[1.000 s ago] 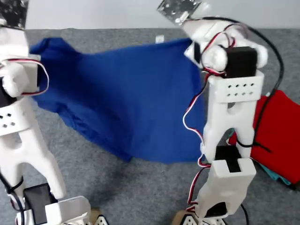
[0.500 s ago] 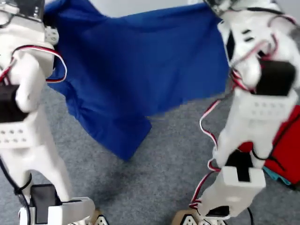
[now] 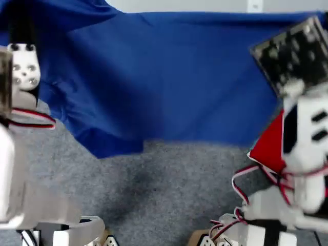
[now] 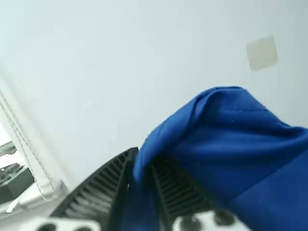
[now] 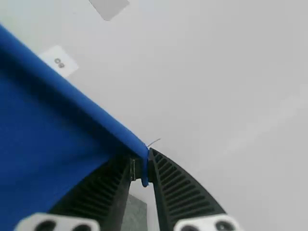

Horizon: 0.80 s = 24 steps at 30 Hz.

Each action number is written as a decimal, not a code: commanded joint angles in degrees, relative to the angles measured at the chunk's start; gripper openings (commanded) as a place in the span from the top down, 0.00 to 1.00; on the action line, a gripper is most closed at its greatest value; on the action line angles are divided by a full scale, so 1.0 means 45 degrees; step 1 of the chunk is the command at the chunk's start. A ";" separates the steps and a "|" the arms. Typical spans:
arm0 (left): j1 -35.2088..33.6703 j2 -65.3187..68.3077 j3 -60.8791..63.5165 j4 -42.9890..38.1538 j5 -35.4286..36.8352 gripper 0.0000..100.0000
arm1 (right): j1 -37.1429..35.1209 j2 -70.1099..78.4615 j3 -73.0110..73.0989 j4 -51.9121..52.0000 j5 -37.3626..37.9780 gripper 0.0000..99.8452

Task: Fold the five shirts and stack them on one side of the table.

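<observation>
A blue shirt hangs stretched wide across the upper half of the high view, held up off the grey table between the two raised arms. Its lower edge droops to the left. In the left wrist view my left gripper is shut on a bunched corner of the blue shirt. The right gripper is shut on the taut top edge of the blue shirt in the right wrist view. A folded red shirt lies at the table's right side, partly behind the right arm.
The white arm bodies stand at the near left and near right of the table. A light wall lies behind both grippers. Grey table surface shows in the near middle, below the hanging cloth.
Both arms have lifted the blue shirt from hanging lower to hanging high and spread wide. The arms have risen toward the camera and the cloth has risen with them.
</observation>
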 commanded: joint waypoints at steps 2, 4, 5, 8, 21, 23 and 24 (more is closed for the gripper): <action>0.0020 -0.0215 -0.0869 -0.0039 -0.0176 1.00 | 0.0576 -0.0947 -0.0313 0.1358 -0.0098 0.99; 0.0020 -0.0215 -0.0947 0.0000 -0.0215 1.00 | 0.0674 -0.1280 -0.0274 0.1866 -0.0137 0.99; 0.0020 -0.0215 -0.1006 0.0039 -0.0391 1.00 | 0.0674 -0.1455 -0.0254 0.1905 -0.0137 0.99; 0.0020 -0.0215 -0.1065 0.0488 -0.1426 1.00 | 0.0830 -0.1866 0.0313 0.1905 -0.0117 0.99; -0.0078 0.1504 0.3976 0.2071 -0.2051 1.00 | -0.0498 -0.2100 1.0549 0.0752 -0.0078 0.99; -0.0098 0.2208 0.5187 0.0899 -0.2051 1.00 | -0.0654 -0.1827 1.2171 -0.0811 -0.0156 0.99; -0.0117 0.2559 0.5675 0.0234 -0.2012 1.00 | -0.0674 -0.1631 1.2874 -0.1768 -0.0156 0.99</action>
